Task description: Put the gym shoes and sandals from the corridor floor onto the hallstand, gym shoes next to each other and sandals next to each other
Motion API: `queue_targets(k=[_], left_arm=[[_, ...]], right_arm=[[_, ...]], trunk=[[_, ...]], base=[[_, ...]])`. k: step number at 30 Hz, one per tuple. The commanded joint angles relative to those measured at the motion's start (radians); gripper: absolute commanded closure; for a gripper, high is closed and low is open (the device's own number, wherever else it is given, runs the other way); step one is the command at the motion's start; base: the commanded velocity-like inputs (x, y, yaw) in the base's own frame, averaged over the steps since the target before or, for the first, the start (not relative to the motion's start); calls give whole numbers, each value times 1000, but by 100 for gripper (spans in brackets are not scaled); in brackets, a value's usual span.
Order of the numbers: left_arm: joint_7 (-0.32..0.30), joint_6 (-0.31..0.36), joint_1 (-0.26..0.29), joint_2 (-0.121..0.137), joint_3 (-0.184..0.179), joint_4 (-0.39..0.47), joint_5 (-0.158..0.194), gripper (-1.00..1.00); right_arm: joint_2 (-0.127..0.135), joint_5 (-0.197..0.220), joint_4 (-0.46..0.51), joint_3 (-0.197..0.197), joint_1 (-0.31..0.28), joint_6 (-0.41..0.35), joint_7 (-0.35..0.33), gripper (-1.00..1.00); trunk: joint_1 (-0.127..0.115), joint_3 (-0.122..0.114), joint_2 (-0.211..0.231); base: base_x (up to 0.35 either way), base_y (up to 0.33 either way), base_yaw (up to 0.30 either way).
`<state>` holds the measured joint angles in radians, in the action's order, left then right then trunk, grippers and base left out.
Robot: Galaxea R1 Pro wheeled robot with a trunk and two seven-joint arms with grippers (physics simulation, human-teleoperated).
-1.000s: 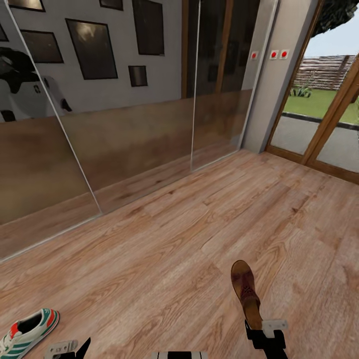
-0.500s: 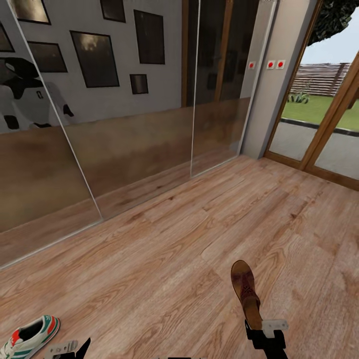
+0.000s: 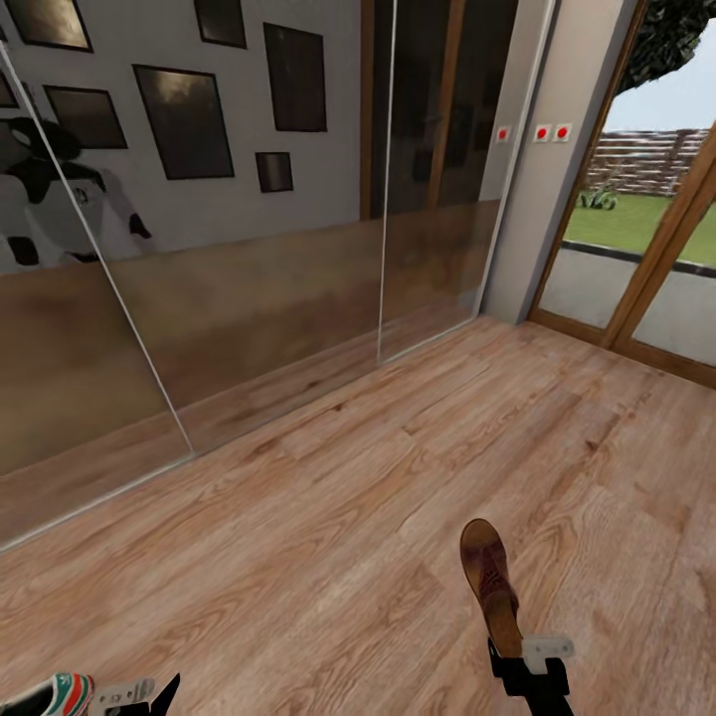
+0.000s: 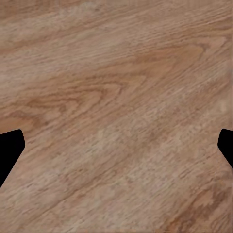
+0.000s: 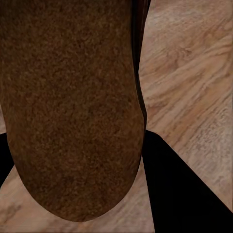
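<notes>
A dark brown sandal (image 3: 489,582) with a tan footbed hangs over the corridor floor (image 3: 328,517) at the lower right of the head view. My right gripper (image 3: 509,651) is shut on its heel end. In the right wrist view the sandal's brown sole (image 5: 73,107) sits against a black finger (image 5: 179,189). One white gym shoe (image 3: 50,693) with green stripes and a red-orange heel lies on the floor at the bottom left corner, just left of my left gripper (image 3: 139,693). The left gripper (image 4: 116,150) is open over bare planks. The hallstand is out of view.
Tall mirrored sliding panels (image 3: 249,298) run along the far left wall and reflect the robot and framed pictures. A grey wall pillar (image 3: 557,169) with red switches stands at the back right. Beside it, wood-framed glass doors (image 3: 646,268) face a garden. Open floor lies ahead.
The camera has moved: the mirrors and the gym shoe have slid toward the view's lower left, the shoe now half cut off. The sandal stays in the right gripper.
</notes>
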<state>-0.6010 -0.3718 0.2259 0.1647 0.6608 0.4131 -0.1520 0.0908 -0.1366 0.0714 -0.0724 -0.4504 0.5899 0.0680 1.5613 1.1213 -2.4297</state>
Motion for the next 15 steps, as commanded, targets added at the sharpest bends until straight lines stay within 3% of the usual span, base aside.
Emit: queue_targets(k=[1,10,15], left_arm=[[-5,-6,1,-1,8,0,-11,-100],[-5,-6,1,-1,8,0,-11,-100],[-5,-6,1,-1,8,0,-11,-100]], right_arm=[[0,-8,-1,-7,-1,2,1,100],[0,-8,-1,-7,-1,3,2,100],[0,-8,-1,-7,-1,3,1,100]], trunk=[[0,1,0],[0,1,0],[0,1,0]], base=[[333,-89,0],[322,-111,6],[284,-164,184]])
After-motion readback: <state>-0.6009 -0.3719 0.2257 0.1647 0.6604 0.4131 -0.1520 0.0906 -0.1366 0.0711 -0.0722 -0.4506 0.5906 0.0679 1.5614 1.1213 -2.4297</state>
